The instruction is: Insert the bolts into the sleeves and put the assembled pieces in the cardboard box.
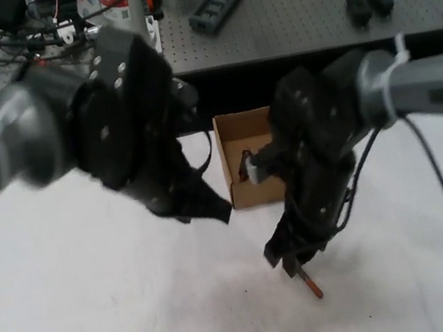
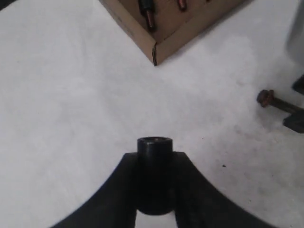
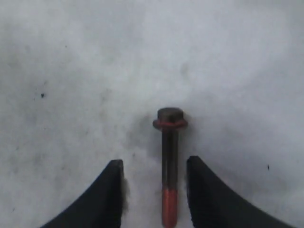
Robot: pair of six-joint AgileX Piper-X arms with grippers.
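1. Left claw [image 2: 155,161] was clamped tight on a short black sleeve [image 2: 155,145], a smooth cylinder with its hollow end facing out, held over the worktop [image 2: 71,95] and its white, slightly fuzzy cover.
2. Right claw [image 3: 154,164] pointed down, fingers spread either side of a dark flanged hex-head bolt [image 3: 170,142] with a reddish tip, which lay flat on the cover.
3. The brown cardboard box [image 2: 142,33] sat nearby with a couple of dark, copper-tipped pieces [image 2: 148,12] inside.
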